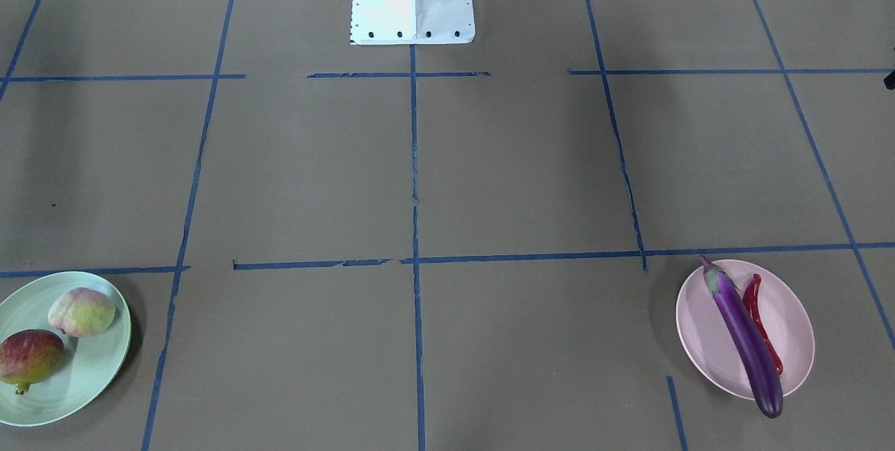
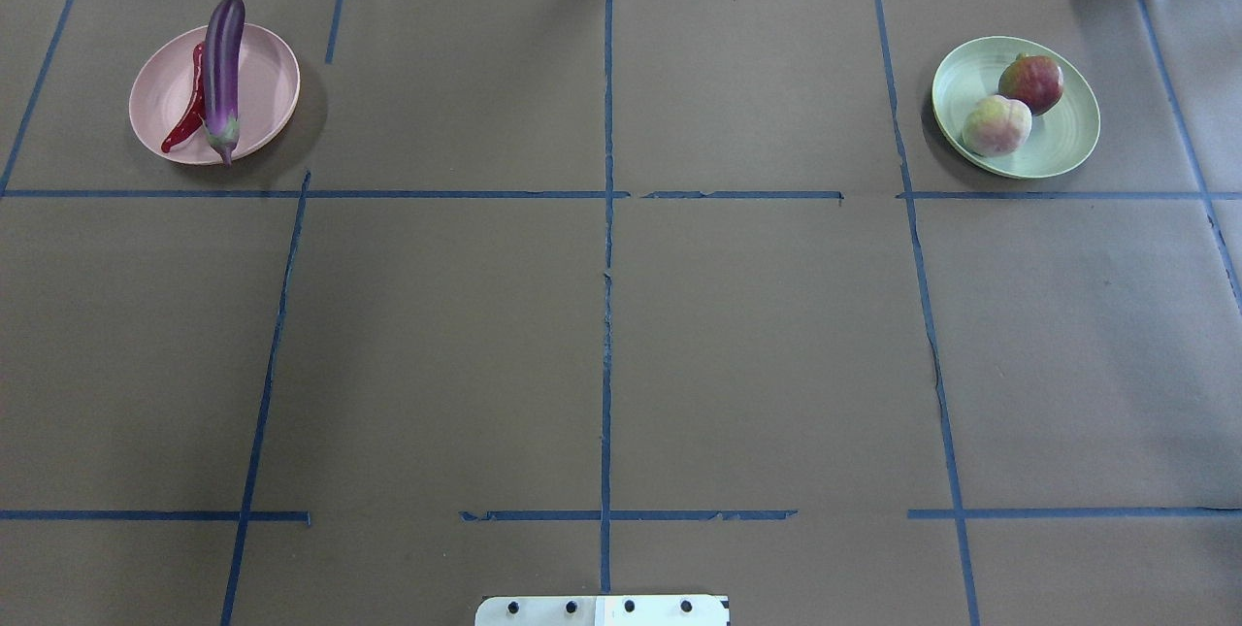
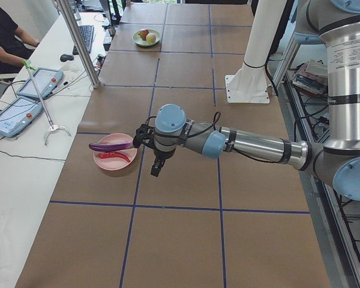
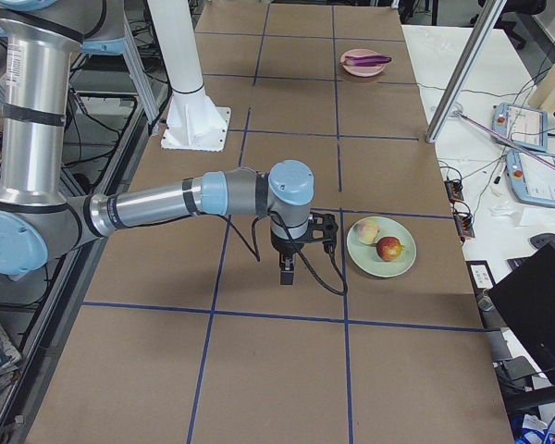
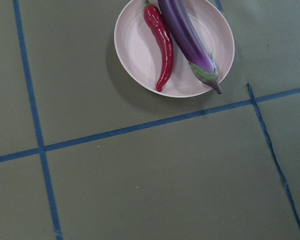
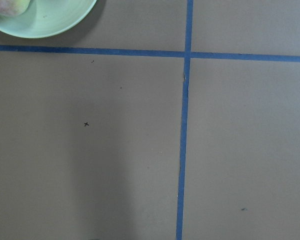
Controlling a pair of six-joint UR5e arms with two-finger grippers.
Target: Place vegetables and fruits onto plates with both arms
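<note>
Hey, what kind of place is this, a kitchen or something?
Most likely a robotics lab, not a kitchen: a robot arm reaches over a table gridded with blue tape, and control tablets lie on a side bench near a seated person.

Left arm reaches out level, left claw pointing down. Right arm and right claw likewise; grip unclear.
</note>
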